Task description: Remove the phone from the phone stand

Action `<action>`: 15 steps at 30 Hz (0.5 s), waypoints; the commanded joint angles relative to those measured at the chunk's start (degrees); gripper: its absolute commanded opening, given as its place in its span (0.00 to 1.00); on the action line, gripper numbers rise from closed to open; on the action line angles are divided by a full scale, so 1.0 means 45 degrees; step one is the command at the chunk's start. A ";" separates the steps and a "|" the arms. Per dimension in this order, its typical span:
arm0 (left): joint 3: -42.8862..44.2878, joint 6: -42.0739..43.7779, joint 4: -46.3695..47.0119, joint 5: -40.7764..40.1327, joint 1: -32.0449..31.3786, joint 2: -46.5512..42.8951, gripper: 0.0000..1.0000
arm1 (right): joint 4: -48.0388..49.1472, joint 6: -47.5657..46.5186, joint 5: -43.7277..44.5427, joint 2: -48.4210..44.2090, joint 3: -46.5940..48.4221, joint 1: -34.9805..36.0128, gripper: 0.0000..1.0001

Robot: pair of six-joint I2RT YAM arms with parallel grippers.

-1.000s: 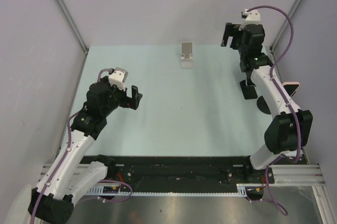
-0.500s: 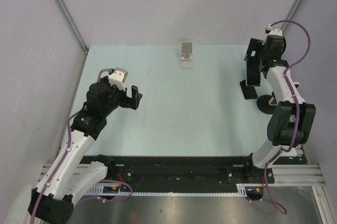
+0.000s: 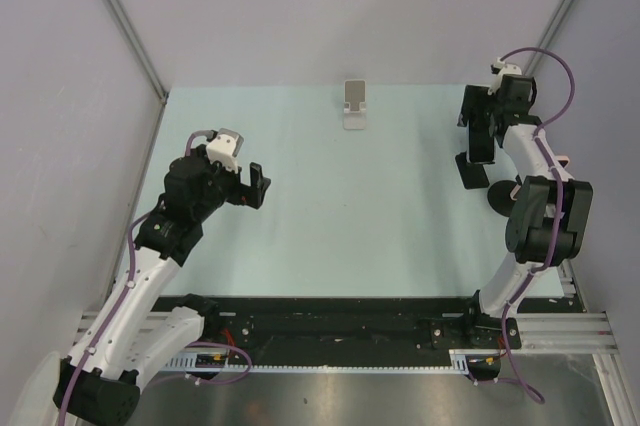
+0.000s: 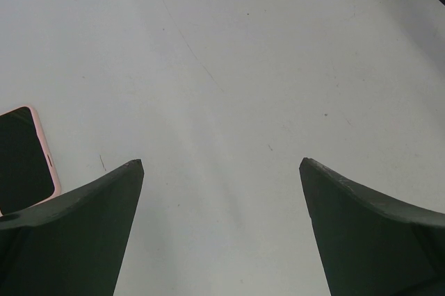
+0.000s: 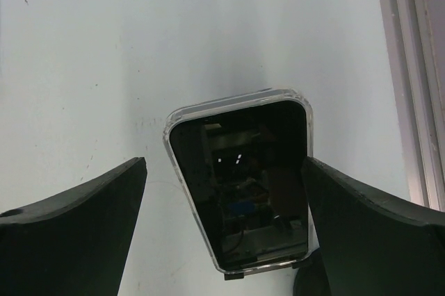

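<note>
Status: not done, by my read.

My left gripper (image 4: 221, 162), left-centre of the top view, is spread wide over bare table (image 3: 380, 226) and holds nothing. A pink-cased phone (image 4: 21, 157) lies flat just beside the finger at frame left in its wrist view. I can't find it from above, and I doubt it's the target.

Right-centre, the black stand (image 3: 505, 196) has the clear-cased phone (image 5: 240, 181) propped on it, bottom edge on the lip. So the whole lift-off is left to do.

The right gripper (image 5: 223, 162) hangs above that phone, fully spread, with a finger on either side and table showing in only the left gap. No contact, nothing gripped.

Top centre of the overhead there's a silver stand (image 3: 354, 106) with nothing on it.
</note>
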 commanded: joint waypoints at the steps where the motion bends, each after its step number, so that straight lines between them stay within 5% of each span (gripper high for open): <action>1: -0.0005 0.0081 0.0364 0.0225 -0.0054 -0.0001 1.00 | 0.0320 -0.0452 0.0051 0.0303 0.0079 -0.0036 1.00; 15: -0.0005 0.0119 0.0364 0.0205 -0.0054 0.0057 1.00 | 0.0007 -0.1078 0.0734 0.0304 0.0060 0.0315 0.99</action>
